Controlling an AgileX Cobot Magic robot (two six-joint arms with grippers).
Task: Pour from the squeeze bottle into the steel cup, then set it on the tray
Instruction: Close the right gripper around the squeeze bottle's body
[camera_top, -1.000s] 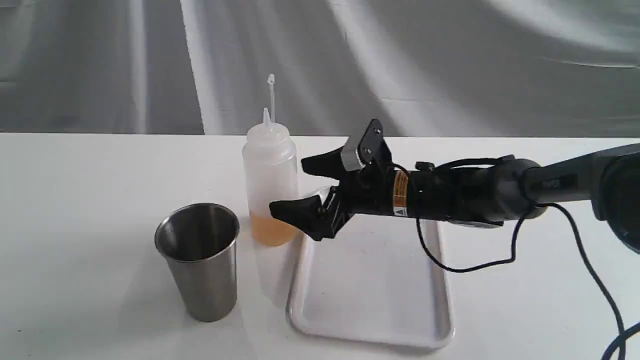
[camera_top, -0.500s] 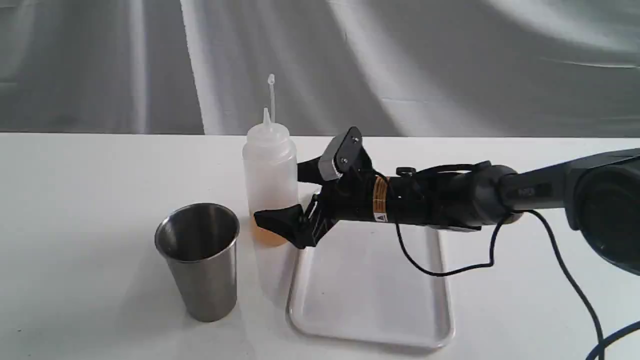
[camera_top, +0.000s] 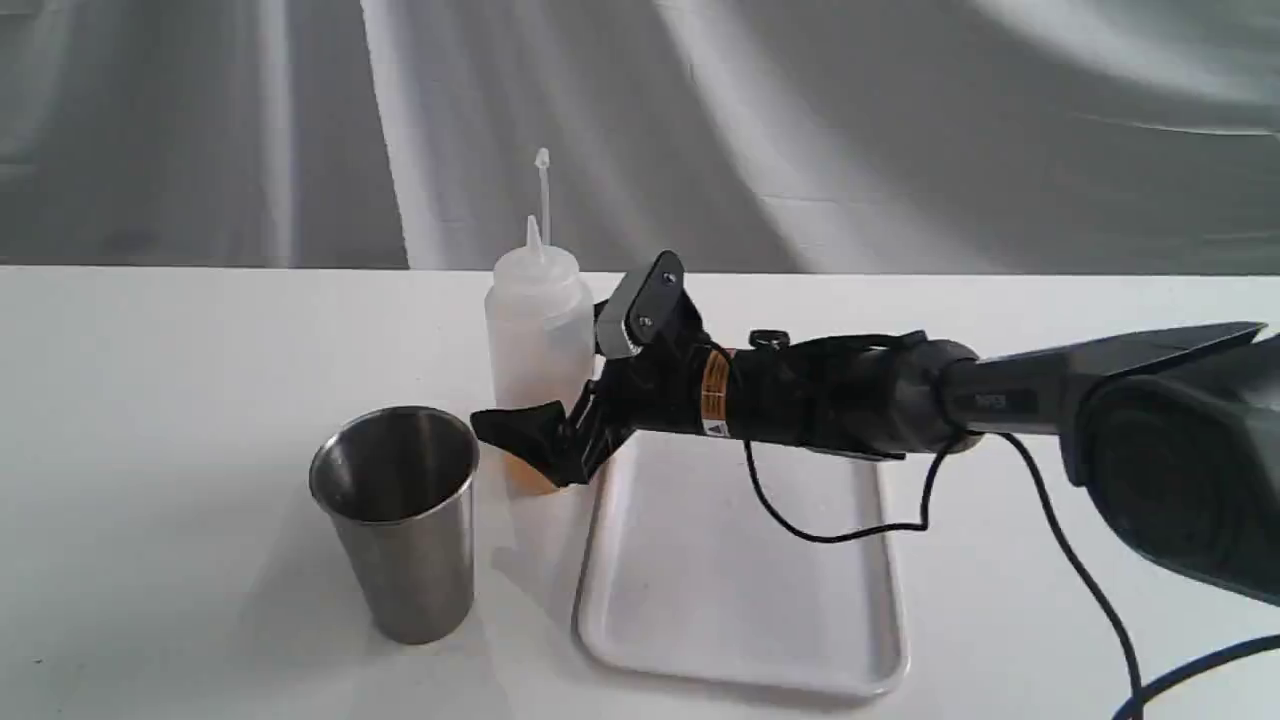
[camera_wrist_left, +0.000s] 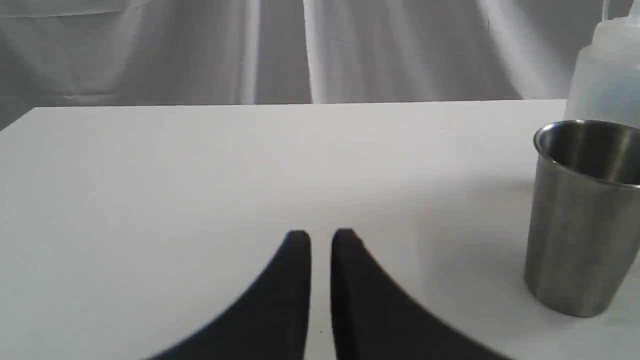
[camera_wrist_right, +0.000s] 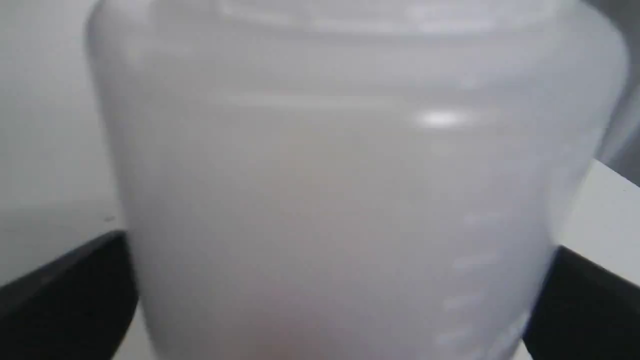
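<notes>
Translucent squeeze bottle (camera_top: 535, 325) — tapered, shiny steel cup (camera_top: 402, 545)

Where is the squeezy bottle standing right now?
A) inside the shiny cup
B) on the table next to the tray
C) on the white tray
B: the squeeze bottle stands upright on the table, just off the tray and apart from the steel cup.
</notes>
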